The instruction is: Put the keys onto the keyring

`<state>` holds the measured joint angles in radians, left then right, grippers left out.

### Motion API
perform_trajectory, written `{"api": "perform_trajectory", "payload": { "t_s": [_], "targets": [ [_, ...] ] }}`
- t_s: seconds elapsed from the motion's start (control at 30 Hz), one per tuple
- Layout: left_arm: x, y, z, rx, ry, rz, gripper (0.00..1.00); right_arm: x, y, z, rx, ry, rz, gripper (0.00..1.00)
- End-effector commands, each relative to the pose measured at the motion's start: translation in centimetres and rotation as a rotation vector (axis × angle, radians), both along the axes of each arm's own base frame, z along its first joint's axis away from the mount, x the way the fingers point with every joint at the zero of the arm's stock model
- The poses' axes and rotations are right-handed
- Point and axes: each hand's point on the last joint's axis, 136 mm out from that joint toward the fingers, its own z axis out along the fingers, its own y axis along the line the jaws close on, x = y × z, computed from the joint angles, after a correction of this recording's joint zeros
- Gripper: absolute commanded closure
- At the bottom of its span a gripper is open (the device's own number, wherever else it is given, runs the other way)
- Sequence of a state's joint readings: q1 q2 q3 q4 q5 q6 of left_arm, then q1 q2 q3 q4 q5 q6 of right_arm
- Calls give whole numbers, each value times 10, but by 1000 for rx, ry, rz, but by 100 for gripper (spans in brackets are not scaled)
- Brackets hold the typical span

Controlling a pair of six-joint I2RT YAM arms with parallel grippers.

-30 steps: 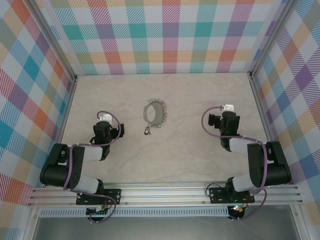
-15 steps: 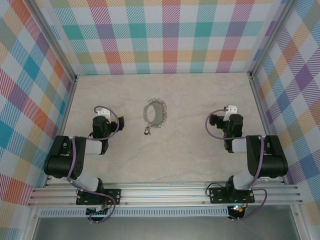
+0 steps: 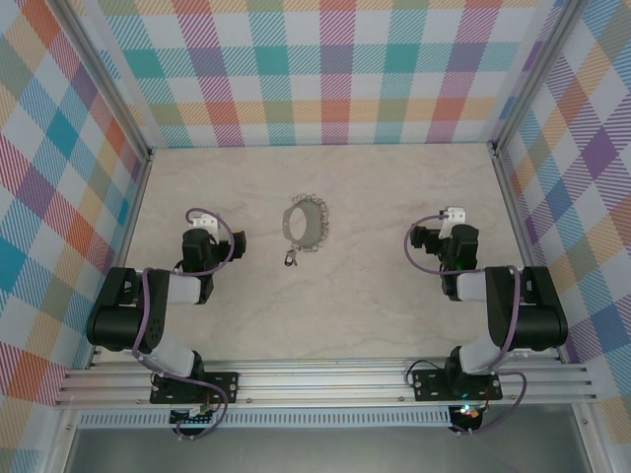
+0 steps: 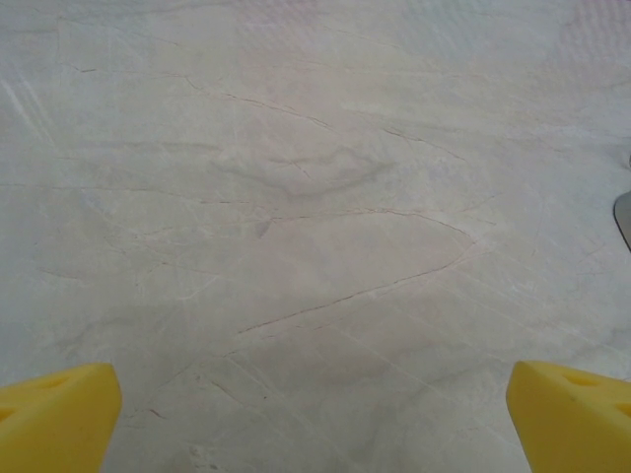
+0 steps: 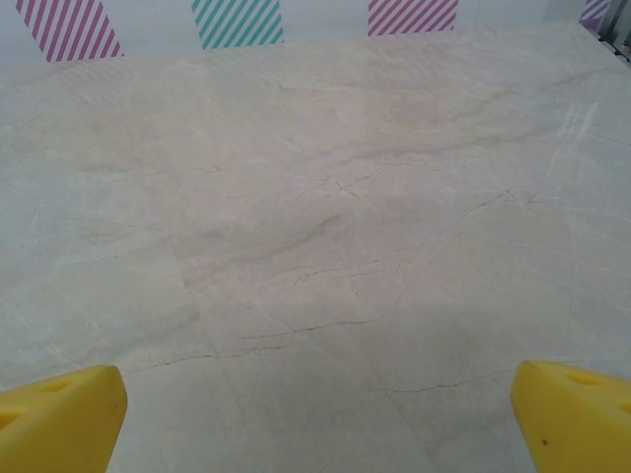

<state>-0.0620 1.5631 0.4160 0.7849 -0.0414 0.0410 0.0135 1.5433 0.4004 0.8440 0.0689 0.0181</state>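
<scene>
A thin grey metal keyring (image 3: pixel 306 224) with a scalloped, chain-like rim lies flat on the pale, veined, marble-look worktop (image 3: pixel 375 305), between the arms. Just beside its near edge sits a tiny black-headed key (image 3: pixel 292 258), too small to tell which way its blade points. The left tool (image 4: pixel 315 419) and right tool (image 5: pixel 315 419) are spread wide and empty, with yellow wedge-shaped fingertips (image 4: pixel 54 414).

Key (image 3: pixel 292 258) just beside keyring (image 3: pixel 306 224): too small, blade vs head unclear. L fingertips (image 4: pixel 54 419), R fingertips (image 5: pixel 59 416) cut off at btm corners.
</scene>
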Motion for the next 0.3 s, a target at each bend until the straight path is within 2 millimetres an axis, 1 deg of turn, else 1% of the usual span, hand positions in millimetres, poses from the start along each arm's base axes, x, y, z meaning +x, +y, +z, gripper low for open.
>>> {"api": "perform_trajectory", "payload": {
  "t_s": [0.0,0.27],
  "targets": [
    [6,2,5,-20,-15,5,0,1,5,4,11,-13,18,0],
    [4,2,5,-6,-19,10,0,0,5,4,19,-13,27,0]
  ]
}}
